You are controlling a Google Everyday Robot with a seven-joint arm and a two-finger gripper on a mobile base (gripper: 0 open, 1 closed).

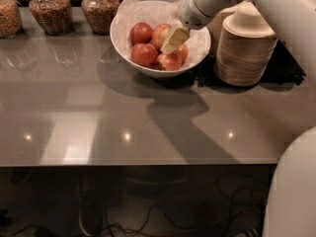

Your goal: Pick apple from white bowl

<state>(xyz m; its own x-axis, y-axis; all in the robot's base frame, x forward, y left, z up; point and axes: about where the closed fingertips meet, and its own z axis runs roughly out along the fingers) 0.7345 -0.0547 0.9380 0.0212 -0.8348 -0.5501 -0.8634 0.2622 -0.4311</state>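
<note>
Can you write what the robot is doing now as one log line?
gripper: low over apples | apples: all in white bowl | grasp: not confirmed

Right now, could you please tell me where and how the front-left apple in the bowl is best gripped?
Probably from straight above, across its round middle: the front-left apple has a bare top, while the bowl wall and a neighbouring apple crowd its sides. The gripper hangs over the bowl's centre, above other apples.
</note>
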